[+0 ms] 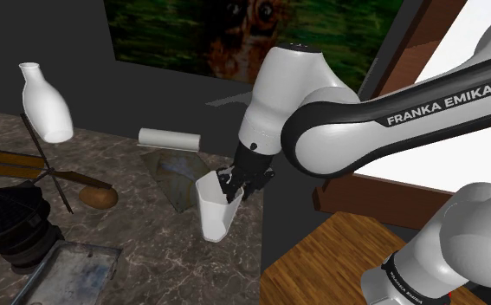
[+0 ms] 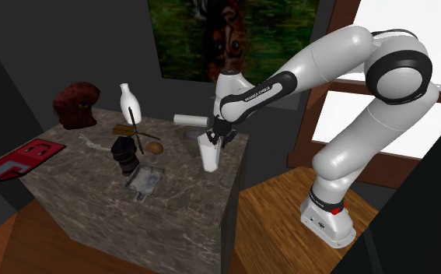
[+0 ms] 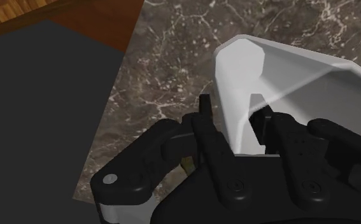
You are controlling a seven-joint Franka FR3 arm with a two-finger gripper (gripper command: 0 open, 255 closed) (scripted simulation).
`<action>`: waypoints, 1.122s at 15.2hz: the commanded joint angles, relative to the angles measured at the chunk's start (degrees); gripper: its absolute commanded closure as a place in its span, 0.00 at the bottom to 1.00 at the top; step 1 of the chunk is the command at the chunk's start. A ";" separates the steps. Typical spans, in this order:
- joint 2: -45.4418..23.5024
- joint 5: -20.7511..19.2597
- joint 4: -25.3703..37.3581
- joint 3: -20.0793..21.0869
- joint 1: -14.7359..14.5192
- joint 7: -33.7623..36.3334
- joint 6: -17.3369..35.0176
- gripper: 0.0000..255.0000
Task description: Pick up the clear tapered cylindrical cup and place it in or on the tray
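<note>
Claw: your gripper [image 1: 237,186] is clamped on the cup [image 1: 213,212]. In the wrist view its fingers [image 3: 207,137] pinch the cup's wall at the rim, one inside and one outside.
Cup: you will see it drawn plain white, wide at the mouth and narrower at the base. It is roughly upright and hangs straight under the gripper.
Cup's place: it is over the marble counter [image 1: 148,234], close to the edge nearest the stand. You cannot tell whether its base touches the stone.
Tray: a flat grey tray [image 1: 66,270] lies on the same counter at the shoulder view's lower left, well apart from the cup.
Beside the tray: a dark stacked object [image 1: 14,227] sits just next to it.
Farther back: you have a white bottle [image 1: 46,106] standing upright and a white roll [image 1: 170,139] lying on its side behind the cup.
Second exterior view: the gripper [image 2: 215,138] holds the cup [image 2: 208,158] by the counter's right edge, with the tray [image 2: 143,180] to its left.
</note>
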State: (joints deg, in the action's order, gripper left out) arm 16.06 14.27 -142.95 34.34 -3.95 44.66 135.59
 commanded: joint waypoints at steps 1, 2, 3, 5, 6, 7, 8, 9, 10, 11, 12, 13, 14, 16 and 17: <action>0.00 0.00 0.00 0.00 0.00 0.00 0.00 1.00; 0.00 0.00 0.00 0.00 0.00 0.00 0.00 1.00; 0.00 0.00 0.00 0.00 0.00 0.00 0.00 1.00; -0.01 0.00 0.01 0.00 0.00 0.00 0.00 1.00; -0.01 -0.01 0.01 0.00 0.01 0.00 0.00 1.00; -0.01 -0.01 0.01 0.00 0.00 0.00 0.00 1.00; -0.01 -0.01 0.00 0.01 0.00 0.01 0.01 1.00; 0.54 0.16 0.39 -0.21 -0.08 -0.13 -0.89 1.00; 1.05 0.28 0.80 -0.43 -0.15 -0.24 -1.79 1.00; 1.56 0.40 1.21 -0.64 -0.21 -0.35 -2.68 1.00; 2.04 0.50 1.64 -0.85 -0.27 -0.45 -3.57 1.00; 2.51 0.59 2.08 -1.06 -0.33 -0.54 -4.45 1.00; 2.95 0.66 2.53 -1.27 -0.37 -0.61 -5.33 1.00; 3.79 0.77 3.47 -1.67 -0.45 -0.74 -7.07 1.00; 4.18 0.80 3.95 -1.87 -0.48 -0.80 -7.93 1.00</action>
State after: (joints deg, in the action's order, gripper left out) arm 19.71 15.00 -139.61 32.76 -4.39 44.00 128.78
